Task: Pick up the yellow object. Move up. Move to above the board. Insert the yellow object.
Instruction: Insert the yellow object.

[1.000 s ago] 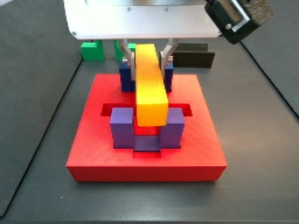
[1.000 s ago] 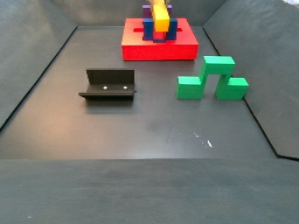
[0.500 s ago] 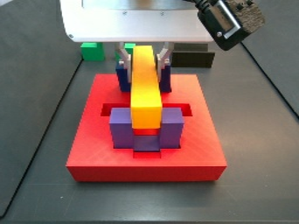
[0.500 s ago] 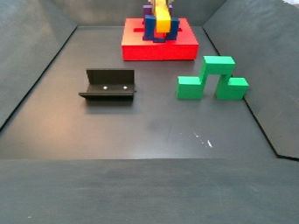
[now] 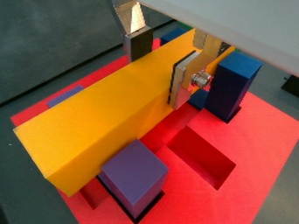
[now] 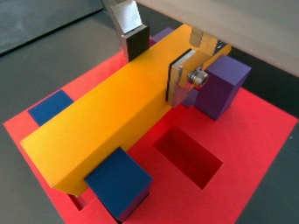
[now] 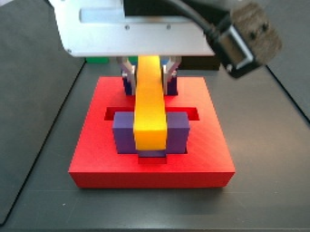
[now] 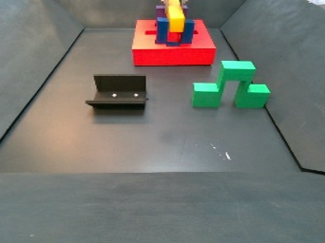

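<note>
The yellow object (image 7: 148, 109) is a long yellow-orange bar held level above the middle of the red board (image 7: 151, 169), between the near purple posts (image 7: 125, 136) and the far blue posts (image 7: 127, 83). My gripper (image 7: 148, 65) stands over the bar's middle, shut on it. In both wrist views the silver fingers (image 5: 184, 77) (image 6: 183, 77) press the bar's (image 5: 100, 118) (image 6: 105, 122) long sides, with the gripper (image 5: 162, 68) (image 6: 159, 66) low over the board (image 5: 263, 166) (image 6: 251, 166). In a side view the bar (image 8: 174, 16) and board (image 8: 174, 55) are far back.
A green stepped block (image 8: 231, 84) and the dark fixture (image 8: 118, 92) stand on the dark floor, well away from the board. An open recessed slot (image 5: 205, 159) lies beside the bar. Dark walls ring the floor.
The bar has moved a little with the gripper, and is still held above the board.
</note>
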Controlling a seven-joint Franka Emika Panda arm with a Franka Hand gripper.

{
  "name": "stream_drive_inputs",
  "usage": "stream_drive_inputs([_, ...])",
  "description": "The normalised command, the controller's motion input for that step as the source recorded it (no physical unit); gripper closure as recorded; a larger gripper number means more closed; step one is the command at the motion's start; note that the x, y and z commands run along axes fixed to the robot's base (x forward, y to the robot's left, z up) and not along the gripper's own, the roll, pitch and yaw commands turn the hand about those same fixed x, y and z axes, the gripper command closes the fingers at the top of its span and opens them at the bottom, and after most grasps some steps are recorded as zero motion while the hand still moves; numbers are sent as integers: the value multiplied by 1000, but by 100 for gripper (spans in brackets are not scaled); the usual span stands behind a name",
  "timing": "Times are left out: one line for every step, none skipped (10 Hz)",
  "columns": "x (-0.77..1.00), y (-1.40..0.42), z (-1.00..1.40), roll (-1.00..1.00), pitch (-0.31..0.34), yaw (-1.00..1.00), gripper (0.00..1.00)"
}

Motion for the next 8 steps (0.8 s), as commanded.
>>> stream_drive_inputs([0, 0, -220, 216, 29, 0, 100])
stream_drive_inputs([0, 0, -77, 94, 14, 0, 100])
stream_drive_inputs([71, 0, -157, 67, 29, 0, 100])
stream_drive_inputs([114, 0, -269, 60, 19, 0, 100])
stream_drive_inputs([174, 0, -306, 141, 36, 0, 100])
stream_drive_inputs([191, 0, -274, 150, 43, 0, 100])
stream_drive_inputs([169, 0, -269, 149, 40, 0, 100])
stream_drive_inputs([146, 0, -271, 153, 36, 0, 100])
